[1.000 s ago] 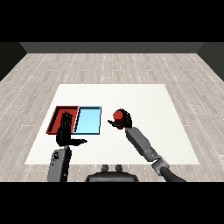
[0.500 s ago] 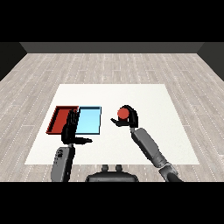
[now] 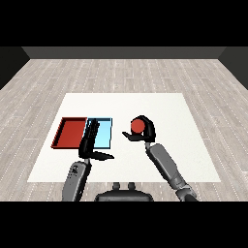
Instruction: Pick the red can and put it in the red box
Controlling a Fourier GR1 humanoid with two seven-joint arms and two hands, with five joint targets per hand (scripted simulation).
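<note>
In the head view my right hand (image 3: 145, 132) is curled round the red can (image 3: 138, 126) and holds it above the white table, to the right of both trays. The red tray (image 3: 70, 133) lies at the left, with the light blue tray (image 3: 102, 134) touching its right side. My left hand (image 3: 90, 140) hovers over the left part of the blue tray, its fingers straight and pointing away from me, the thumb stuck out to the right. It holds nothing.
The white table (image 3: 174, 111) stretches out behind and to the right of the trays. Grey wooden floor (image 3: 121, 72) surrounds it.
My right hand has carried the red can slightly to the right, away from the trays. My left hand has shifted right, from the red tray to over the blue tray.
</note>
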